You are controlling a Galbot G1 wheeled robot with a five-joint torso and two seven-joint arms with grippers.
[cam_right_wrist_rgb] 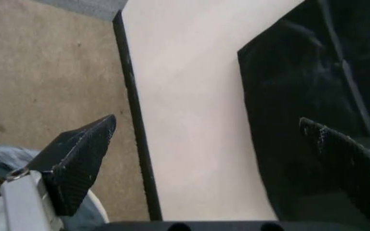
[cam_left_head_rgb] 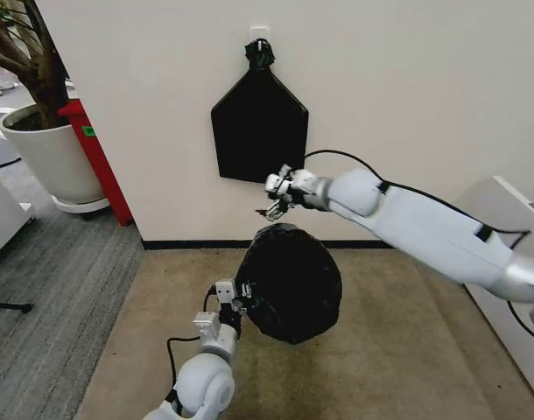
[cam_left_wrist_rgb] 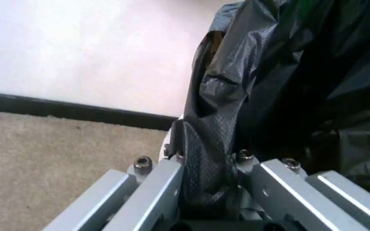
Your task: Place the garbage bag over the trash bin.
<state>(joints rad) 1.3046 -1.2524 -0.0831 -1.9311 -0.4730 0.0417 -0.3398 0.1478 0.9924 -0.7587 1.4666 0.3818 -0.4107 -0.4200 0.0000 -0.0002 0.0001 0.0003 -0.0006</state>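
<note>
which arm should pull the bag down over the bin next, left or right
Left, probably. The left gripper is already shut on the garbage bag at its side, while the right gripper hangs open above it, holding nothing.

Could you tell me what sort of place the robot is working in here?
Probably an office or lab corner: carpeted floor, a plain wall with a dark baseboard, and a potted tree nearby.

Flat black bag bundle [cam_left_head_rgb: 259,127] hangs on the cream wall [cam_left_head_rgb: 398,96] at twelve o'clock, knotted on top; white planter pot [cam_left_head_rgb: 50,157] at ten, red post [cam_left_head_rgb: 97,157] beside it.
</note>
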